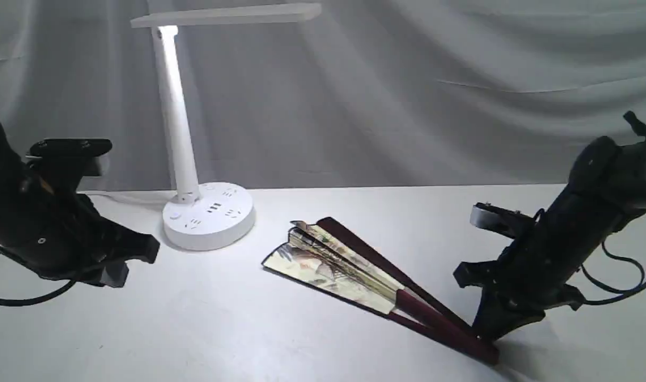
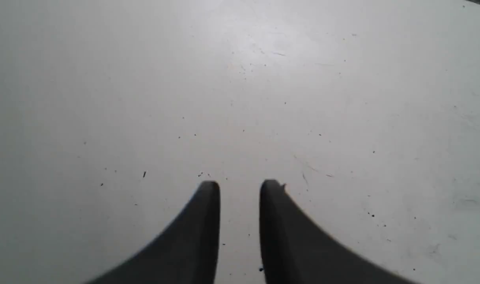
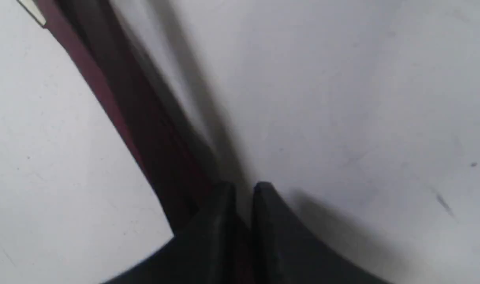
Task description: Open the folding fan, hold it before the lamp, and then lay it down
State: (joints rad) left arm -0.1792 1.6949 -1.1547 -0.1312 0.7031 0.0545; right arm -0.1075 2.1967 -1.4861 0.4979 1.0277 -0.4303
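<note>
Folding fan, where is it? asks Tom.

It lies on the table, a bit open, says Mia. Its paper end is near the foot of the lamp. Its red stick end points away from the lamp.

Who has it?

The right gripper is down at the end far from the lamp. Its two fingers are almost together, and I think they pinch the red sticks there. The left gripper is on the other side of the lamp from the fan. Its fingers are apart, with nothing between them.

Is the fan heavy?

I think it is very light. The sticks look stiff but thin, so they could snap. They look smooth, so they might slip. The paper is soft and could rip.

So where do you hold it?

On the dark outer sticks, never on the paper. One hold goes at the end far from the lamp, one goes on the outer stick nearer the lamp. Then pull gently.
</note>
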